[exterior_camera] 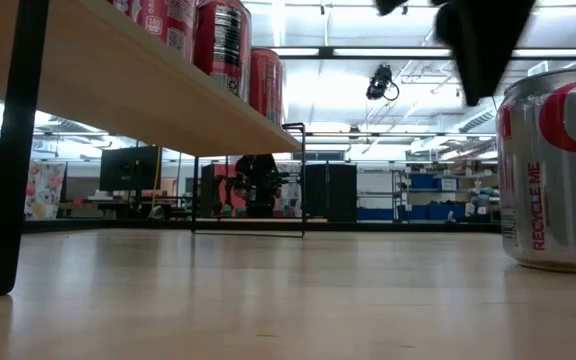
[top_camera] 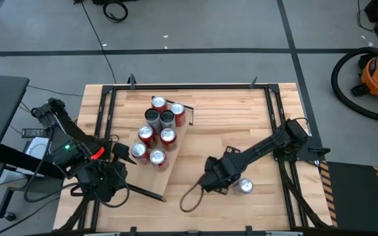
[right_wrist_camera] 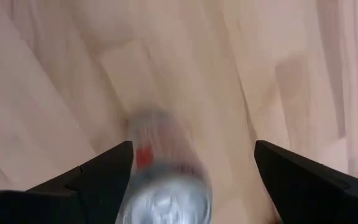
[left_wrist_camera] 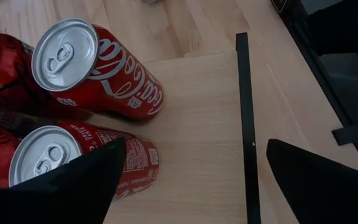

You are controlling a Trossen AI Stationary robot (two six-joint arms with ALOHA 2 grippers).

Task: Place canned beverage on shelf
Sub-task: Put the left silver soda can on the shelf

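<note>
A silver canned beverage (top_camera: 245,186) with red lettering stands upright on its base on the tabletop near the right front; it also shows in the low view (exterior_camera: 553,170). My right gripper (top_camera: 220,178) hangs open just above it and toward the table's left; in the right wrist view the blurred can (right_wrist_camera: 166,180) shows between its spread fingers (right_wrist_camera: 191,174). The shelf (top_camera: 165,178), a pale plank, carries several red and dark cans (top_camera: 157,157). My left gripper (left_wrist_camera: 194,180) stays open over the shelf's near end, beside a red can (left_wrist_camera: 98,68).
The shelf stands on thin black legs (exterior_camera: 13,150) with open space beneath it. A dark bar (left_wrist_camera: 244,124) runs along its near end. A cable loop (top_camera: 189,196) hangs from my right arm. A black frame (top_camera: 268,98) borders the tabletop.
</note>
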